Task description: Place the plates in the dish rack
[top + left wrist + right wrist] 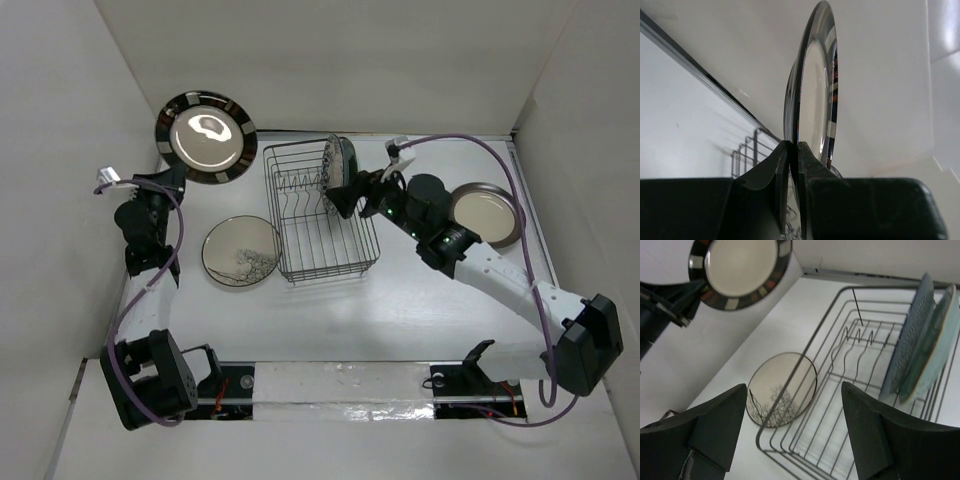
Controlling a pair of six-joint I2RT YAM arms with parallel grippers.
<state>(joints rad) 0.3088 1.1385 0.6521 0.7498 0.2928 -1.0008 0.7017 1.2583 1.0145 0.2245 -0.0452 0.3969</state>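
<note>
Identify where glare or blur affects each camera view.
Top external: a white glare patch on the held patterned-rim plate. Left wrist: the left fingers are near, dark and soft, and the plate rim mirrors streaks. Right wrist: the right fingers blur in the foreground.

Five plates (241,250), one dish rack (325,272), two arms (500,275).

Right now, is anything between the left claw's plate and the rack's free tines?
Nothing visible. The cream plate with dark patterned edge has open air to the dark wire dish rack; the open right claw hovers beyond its free tines.
</note>
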